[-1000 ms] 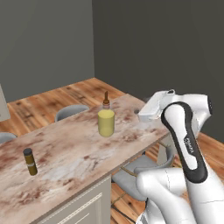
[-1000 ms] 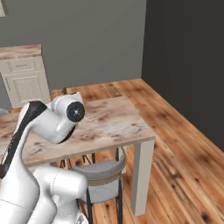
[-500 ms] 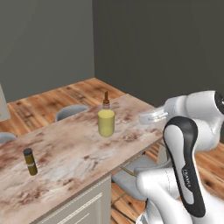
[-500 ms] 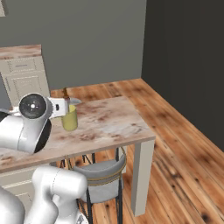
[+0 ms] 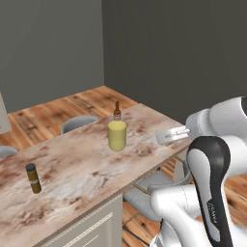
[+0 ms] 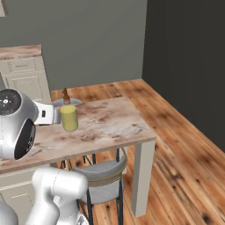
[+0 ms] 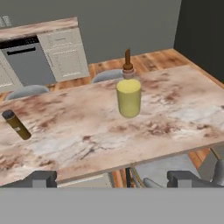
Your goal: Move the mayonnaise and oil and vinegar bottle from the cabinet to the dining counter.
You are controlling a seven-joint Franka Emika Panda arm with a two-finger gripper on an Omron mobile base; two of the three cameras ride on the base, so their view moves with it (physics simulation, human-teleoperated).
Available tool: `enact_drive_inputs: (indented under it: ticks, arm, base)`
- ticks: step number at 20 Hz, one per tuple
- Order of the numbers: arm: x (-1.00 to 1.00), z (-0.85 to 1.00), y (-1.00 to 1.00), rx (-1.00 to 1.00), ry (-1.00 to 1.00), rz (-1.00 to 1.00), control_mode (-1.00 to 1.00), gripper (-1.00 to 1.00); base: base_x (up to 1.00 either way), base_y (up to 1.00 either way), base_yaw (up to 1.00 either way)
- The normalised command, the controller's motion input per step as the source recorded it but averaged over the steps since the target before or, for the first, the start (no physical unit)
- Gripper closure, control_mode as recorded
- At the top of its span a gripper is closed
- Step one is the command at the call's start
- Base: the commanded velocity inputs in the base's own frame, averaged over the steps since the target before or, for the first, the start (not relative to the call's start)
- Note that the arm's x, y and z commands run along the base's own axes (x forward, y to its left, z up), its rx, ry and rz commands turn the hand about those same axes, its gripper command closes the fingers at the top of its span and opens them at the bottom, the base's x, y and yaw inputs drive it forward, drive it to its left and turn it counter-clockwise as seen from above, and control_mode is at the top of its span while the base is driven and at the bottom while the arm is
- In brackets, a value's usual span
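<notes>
We see the wide yellow-olive oil and vinegar bottle with its narrow neck and brown stopper (image 5: 117, 131) standing upright on the long brown-beige marbled stone bench (image 5: 72, 171), towards the end nearest the dark grey wall. From the right base view the same bottle (image 6: 68, 115) stands on the bench top (image 6: 110, 125) just beyond the white arm's wrist. In the hand view the bottle (image 7: 128, 96) sits near the middle, well back from the bench's near edge (image 7: 131, 157).

A thin brownish bottle with a dark cap (image 5: 33, 178) stands upright on the same bench, well apart from the yellow-olive one; in the hand view it (image 7: 16, 124) appears tilted, near the left edge.

The jaws (image 7: 117, 178) are spread wide apart and hold nothing; their two dark finger tips (image 7: 42, 179) rise at the bottom of the hand view, in front of the bench's near edge, apart from both bottles. In the left base view the hand reaches out beside the bench's near corner.

A grey round-seated stool with a metal frame stands tucked under the bench's near side, and more grey seats (image 5: 78, 123) show beyond its far side. The floor is warm brown wood planks (image 6: 176, 140). In the hand view, cream panelled cupboards (image 7: 65, 54) line the back wall.
</notes>
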Motion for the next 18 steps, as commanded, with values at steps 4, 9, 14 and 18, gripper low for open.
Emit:
enact_drive_inputs:
  ticks: [4, 9, 14, 18]
  arm:
    - [-0.31, -0.16, 0.0, 0.0, -0.04, 0.0, -1.0, -1.0]
    - [-0.15, -0.05, 0.0, 0.0, -0.02, -0.01, 1.0, -1.0]
    - [0.0, 0.0, 0.0, 0.0, 0.0, 0.0, 1.0, -1.0]
    - [0.0, 0.0, 0.0, 0.0, 0.0, 0.0, 1.0, -1.0]
  base:
    - [0.0, 0.0, 0.0]
    - [-0.62, 0.0, -0.24]
    - [-0.59, 0.0, -0.51]
    - [-0.44, 0.2, -0.57]
